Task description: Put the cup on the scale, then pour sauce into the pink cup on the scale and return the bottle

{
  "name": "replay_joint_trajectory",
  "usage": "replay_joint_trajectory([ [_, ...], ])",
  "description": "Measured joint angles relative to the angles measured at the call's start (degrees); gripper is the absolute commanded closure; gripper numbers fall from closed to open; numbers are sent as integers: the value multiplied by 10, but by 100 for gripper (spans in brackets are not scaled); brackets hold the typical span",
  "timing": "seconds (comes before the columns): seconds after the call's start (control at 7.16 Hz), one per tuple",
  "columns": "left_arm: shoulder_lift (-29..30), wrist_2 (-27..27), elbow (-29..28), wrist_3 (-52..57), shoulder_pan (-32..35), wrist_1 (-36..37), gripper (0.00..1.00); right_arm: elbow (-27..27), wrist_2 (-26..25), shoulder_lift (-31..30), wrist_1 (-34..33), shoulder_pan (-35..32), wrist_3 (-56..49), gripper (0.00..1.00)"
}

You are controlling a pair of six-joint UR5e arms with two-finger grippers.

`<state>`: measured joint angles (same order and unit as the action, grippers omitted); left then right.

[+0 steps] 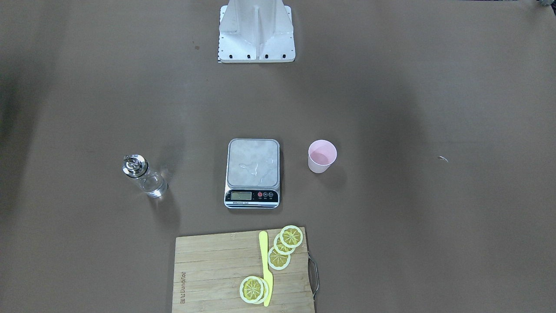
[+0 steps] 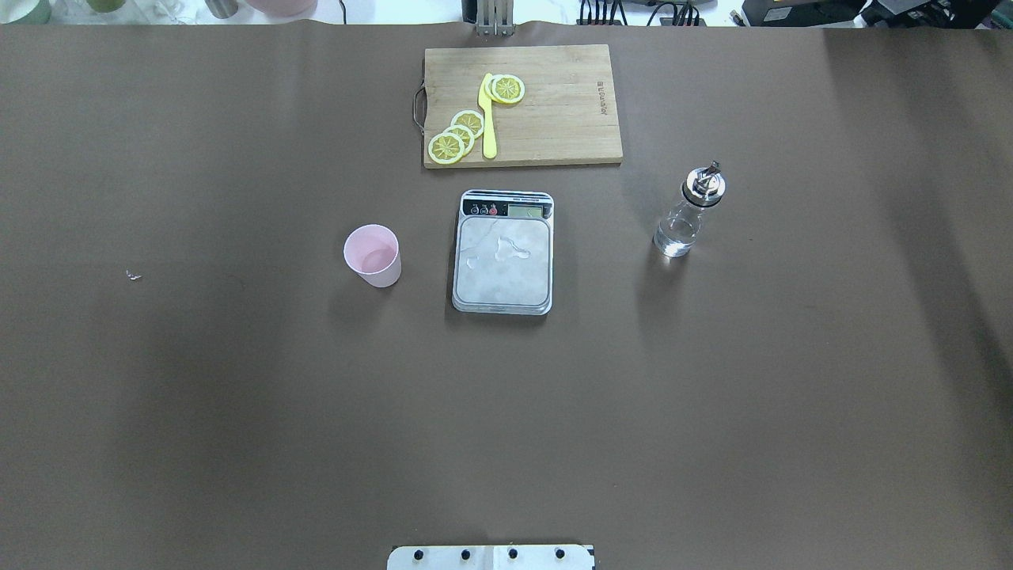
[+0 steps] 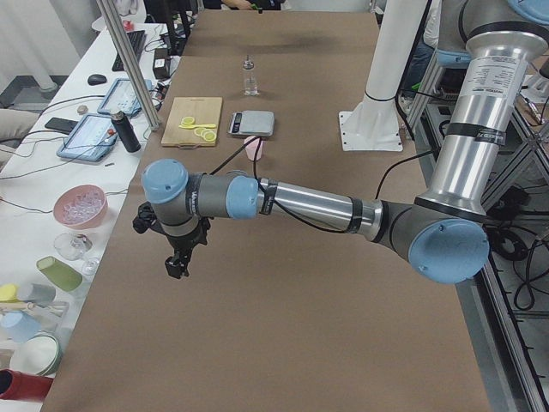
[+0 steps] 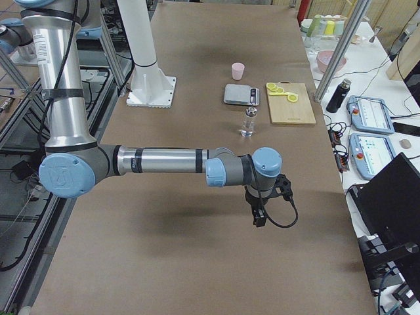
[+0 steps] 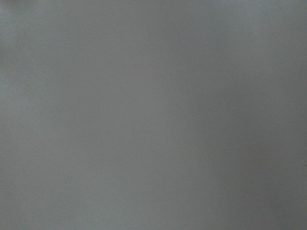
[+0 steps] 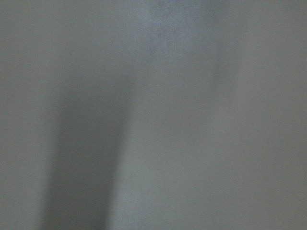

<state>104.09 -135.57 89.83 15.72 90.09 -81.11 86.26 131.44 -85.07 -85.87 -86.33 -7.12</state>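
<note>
The pale pink cup (image 2: 372, 255) stands upright on the table, to the left of the scale (image 2: 503, 261) in the overhead view, apart from it. The scale's steel plate (image 1: 253, 163) is bare but for some droplets. The clear glass bottle (image 2: 688, 212) with its metal spout stands upright to the scale's right. My left gripper (image 3: 178, 262) hangs over the table's left end, far from the cup (image 3: 254, 148). My right gripper (image 4: 258, 216) hangs over the right end, short of the bottle (image 4: 248, 123). Both show only in the side views; the left one is open, but I cannot tell whether the right one is open or shut. The wrist views show only blurred table.
A wooden cutting board (image 2: 554, 119) with lemon slices (image 2: 457, 136) and a yellow knife (image 2: 487, 119) lies beyond the scale. The robot's white base (image 1: 256, 34) stands at the near edge. Benches with tablets, cups and bottles run along the table's far side (image 3: 86, 137).
</note>
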Motion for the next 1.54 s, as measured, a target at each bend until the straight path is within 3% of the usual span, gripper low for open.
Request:
replay_joint_trajectory([
  [0.98, 155, 9, 70, -520, -268, 2, 0, -2, -6, -12, -1, -4, -11, 0],
  [1.54, 170, 88, 69, -713, -410, -76, 0, -3, -7, -15, 0, -3, -11, 0],
])
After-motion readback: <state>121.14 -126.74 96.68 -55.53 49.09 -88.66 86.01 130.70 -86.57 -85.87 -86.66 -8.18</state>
